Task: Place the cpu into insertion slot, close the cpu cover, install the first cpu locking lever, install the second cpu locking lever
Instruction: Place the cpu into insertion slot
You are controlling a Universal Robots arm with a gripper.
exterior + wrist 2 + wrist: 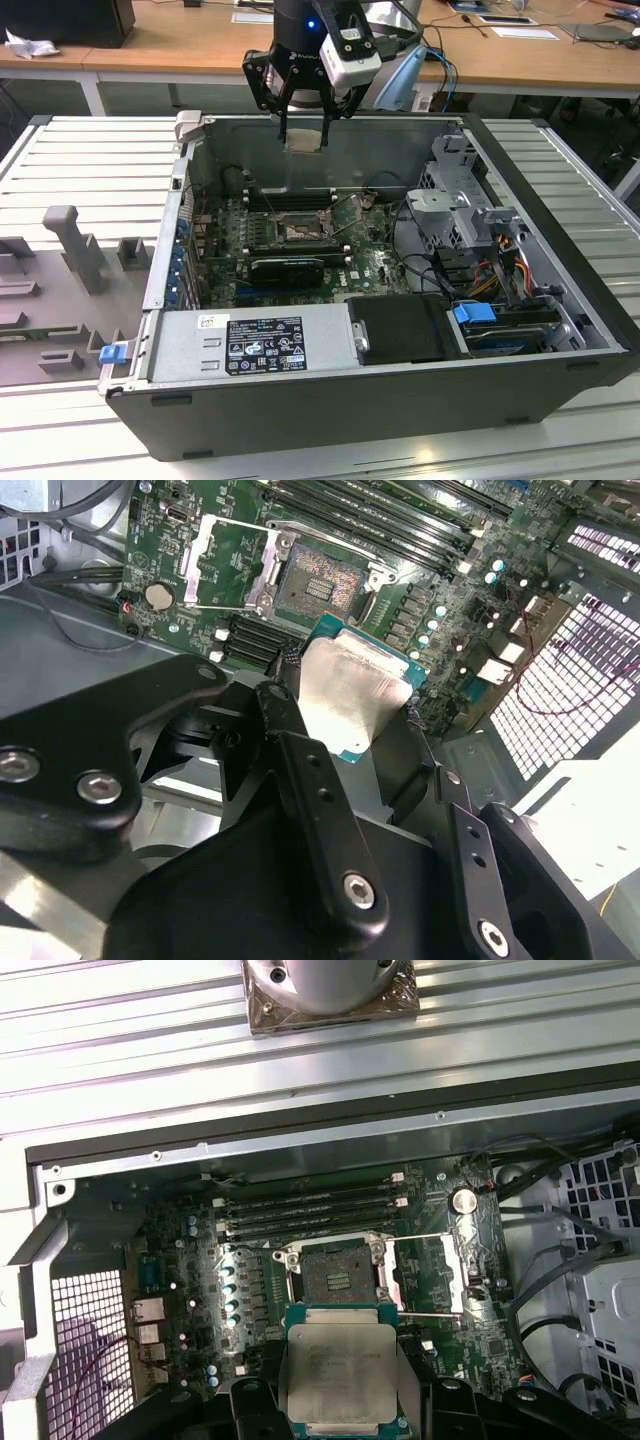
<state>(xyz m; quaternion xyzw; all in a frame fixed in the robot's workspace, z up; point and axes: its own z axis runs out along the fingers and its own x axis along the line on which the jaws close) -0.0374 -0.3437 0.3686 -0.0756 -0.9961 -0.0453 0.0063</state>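
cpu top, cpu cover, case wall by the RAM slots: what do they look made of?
cpu top: bare metal, pale matte silver with soft reflections; rim looks like green circuit board. cpu cover: probably thin stamped steel, grey, edges glinting. case wall: grey sheet metal, seemingly, with folded edges and screws.

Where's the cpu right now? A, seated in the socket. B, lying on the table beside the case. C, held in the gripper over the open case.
C: the gripper is shut on the cpu, holding it in the air, and the socket lies empty.
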